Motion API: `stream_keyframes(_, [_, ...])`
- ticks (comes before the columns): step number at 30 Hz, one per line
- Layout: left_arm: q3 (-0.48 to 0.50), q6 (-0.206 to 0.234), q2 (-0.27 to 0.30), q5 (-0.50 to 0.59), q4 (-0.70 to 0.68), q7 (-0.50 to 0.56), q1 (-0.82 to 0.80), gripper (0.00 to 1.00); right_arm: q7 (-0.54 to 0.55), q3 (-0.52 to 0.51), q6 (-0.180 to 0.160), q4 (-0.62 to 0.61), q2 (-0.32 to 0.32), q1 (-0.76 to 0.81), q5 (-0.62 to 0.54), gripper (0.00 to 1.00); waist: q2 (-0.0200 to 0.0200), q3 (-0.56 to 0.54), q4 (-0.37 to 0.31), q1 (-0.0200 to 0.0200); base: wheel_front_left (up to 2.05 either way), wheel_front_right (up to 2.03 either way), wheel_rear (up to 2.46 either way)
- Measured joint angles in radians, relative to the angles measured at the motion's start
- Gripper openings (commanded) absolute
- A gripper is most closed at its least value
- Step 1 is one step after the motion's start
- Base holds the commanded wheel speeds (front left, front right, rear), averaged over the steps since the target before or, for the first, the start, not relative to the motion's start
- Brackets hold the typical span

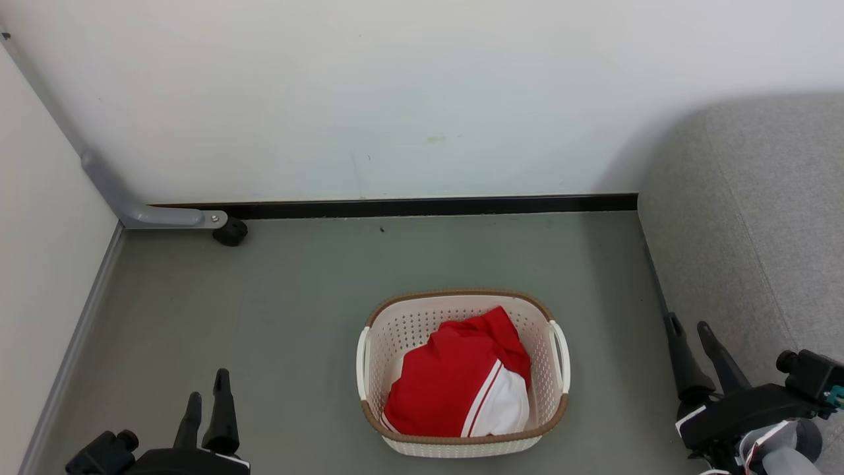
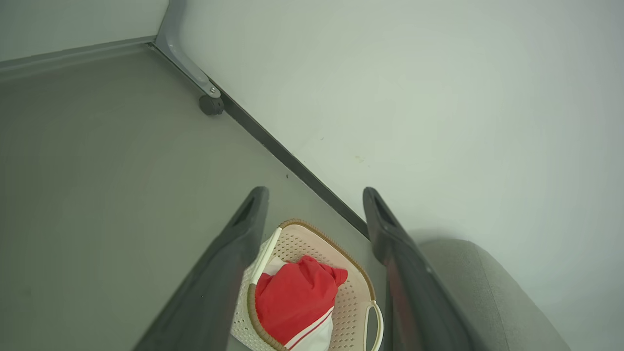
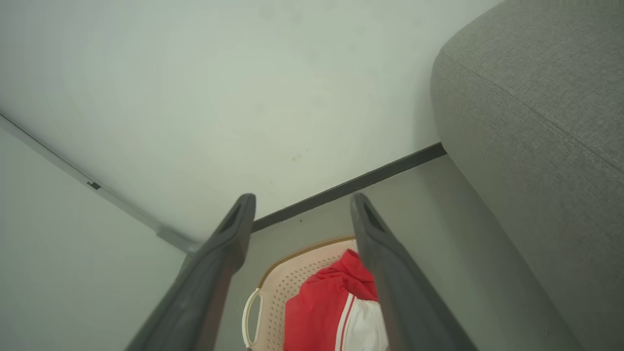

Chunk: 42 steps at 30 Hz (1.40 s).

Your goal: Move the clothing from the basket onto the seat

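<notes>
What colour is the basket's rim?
The rim is brown with a woven look; the head view shows it best.

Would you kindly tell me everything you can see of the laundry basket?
The basket is oval, cream-white perforated plastic, with a brown woven-look rim and a white handle on each side. It stands upright on the grey floor, left of the grey seat and apart from it, short of the wall. Red and white clothing lies bundled inside, hiding most of its bottom. Nothing else touches it.
</notes>
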Motion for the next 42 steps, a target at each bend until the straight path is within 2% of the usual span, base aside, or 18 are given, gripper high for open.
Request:
stream_keyframes(12, [-0.011, 0.004, 0.012, 0.222, 0.025, -0.044, -0.009, 1.0, -0.043, 0.066, 0.0, 0.036, -0.027, -0.02, -0.189, 1.0, 0.0, 0.0, -0.001, 0.0, 0.0, 0.0, 0.0])
stream_keyframes(29, [0.0, 0.003, 0.013, 0.472, 0.063, -0.101, -0.029, 1.0, -0.103, 0.127, -0.001, 0.094, -0.047, -0.04, -0.433, 1.0, 0.0, -0.002, -0.003, 0.0, 0.0, 0.0, 0.0])
stream_keyframes(42, [0.029, 0.002, 0.004, 0.517, 0.068, -0.105, -0.029, 1.0, -0.107, 0.109, -0.008, 0.107, -0.039, -0.04, -0.462, 1.0, 0.0, -0.007, -0.01, 0.0, 0.0, 0.0, 0.0])
